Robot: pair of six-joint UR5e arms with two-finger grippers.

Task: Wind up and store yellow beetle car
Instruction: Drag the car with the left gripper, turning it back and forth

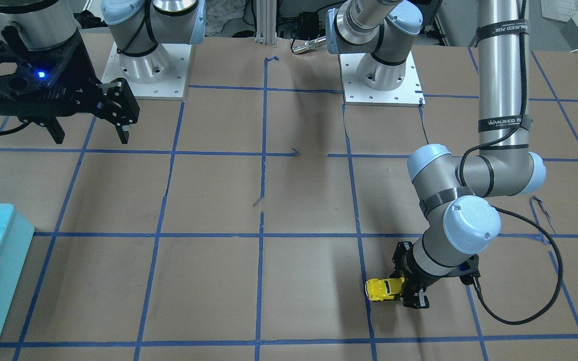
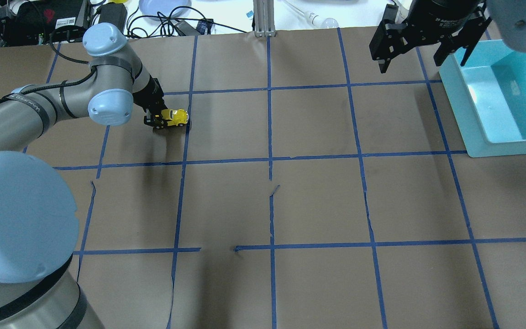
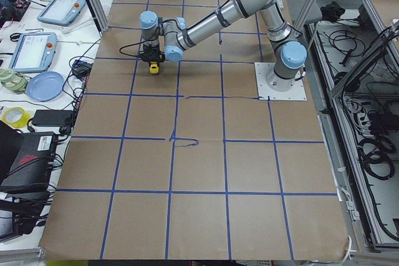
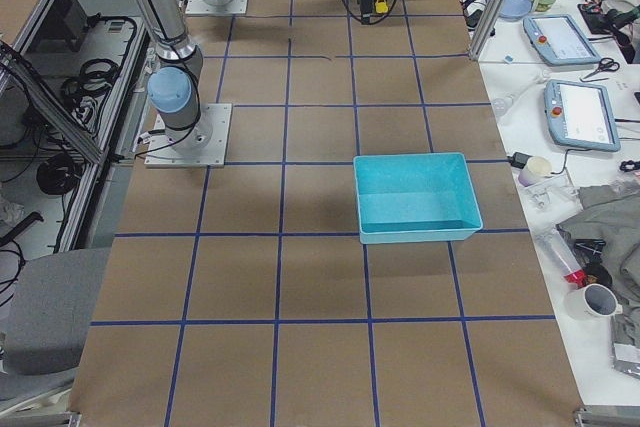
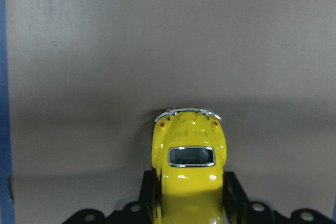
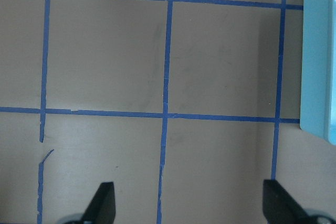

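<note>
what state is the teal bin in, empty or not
Empty: the teal bin shows only its bare floor in the exterior right view. The yellow beetle car is in the left claw.

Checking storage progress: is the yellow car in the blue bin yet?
No, the car is in the left gripper, far from the bin.

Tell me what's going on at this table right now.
The left gripper is shut on the yellow beetle car, holding it low over the brown paper-covered table. I can't tell whether its wheels touch the surface. The right gripper hangs open and empty near the teal bin, which has nothing in it. The car is not yet stored.
</note>
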